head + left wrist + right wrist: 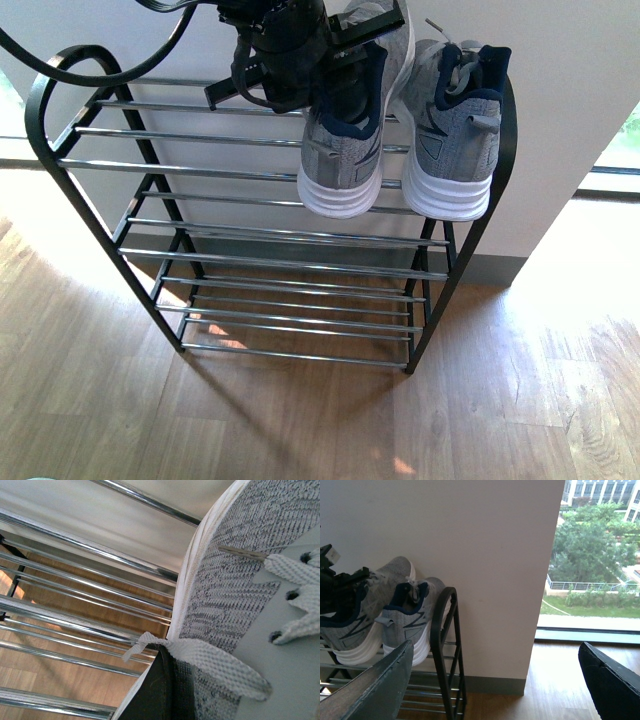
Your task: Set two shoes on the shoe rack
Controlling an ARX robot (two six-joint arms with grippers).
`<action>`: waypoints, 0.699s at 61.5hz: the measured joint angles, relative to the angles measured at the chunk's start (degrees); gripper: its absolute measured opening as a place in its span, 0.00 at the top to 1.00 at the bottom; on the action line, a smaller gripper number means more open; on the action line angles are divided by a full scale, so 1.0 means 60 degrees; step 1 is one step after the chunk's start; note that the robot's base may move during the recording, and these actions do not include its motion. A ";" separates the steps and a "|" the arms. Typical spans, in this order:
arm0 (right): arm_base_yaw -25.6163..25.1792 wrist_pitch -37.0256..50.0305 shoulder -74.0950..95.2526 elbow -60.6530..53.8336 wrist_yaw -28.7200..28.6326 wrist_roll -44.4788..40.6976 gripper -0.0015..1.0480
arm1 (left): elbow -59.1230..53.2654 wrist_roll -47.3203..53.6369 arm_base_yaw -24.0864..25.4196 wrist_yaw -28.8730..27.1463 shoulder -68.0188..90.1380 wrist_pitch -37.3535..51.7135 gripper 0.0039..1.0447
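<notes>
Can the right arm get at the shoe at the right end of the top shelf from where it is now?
Probably, but only from above: the rack's side frame stands between the open right gripper and that shoe, and the left gripper is at the neighbouring shoe.

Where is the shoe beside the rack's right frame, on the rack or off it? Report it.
On the rack. The shoe rests on the top chrome bars of the shoe rack, heel toward the front camera, toe raised toward the wall.
</notes>
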 joint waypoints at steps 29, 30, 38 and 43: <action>0.0000 0.0000 0.0000 0.0000 0.0000 0.0000 0.09 | 0.0670 -0.0572 0.0004 -0.0576 0.0291 -0.1024 0.95; 0.0000 0.0000 0.0000 0.0000 0.0000 0.0000 0.09 | 0.0685 -0.0579 0.0000 -0.0525 0.0306 -0.1027 0.95; 0.0000 0.0000 0.0000 0.0000 -0.0004 0.0000 0.09 | 0.0750 -0.0488 -0.0011 -0.0393 0.0335 -0.1086 0.95; 0.0000 0.0000 0.0000 0.0000 0.0000 0.0000 0.09 | 0.0790 -0.0426 -0.0018 -0.0528 0.0335 -0.1231 0.95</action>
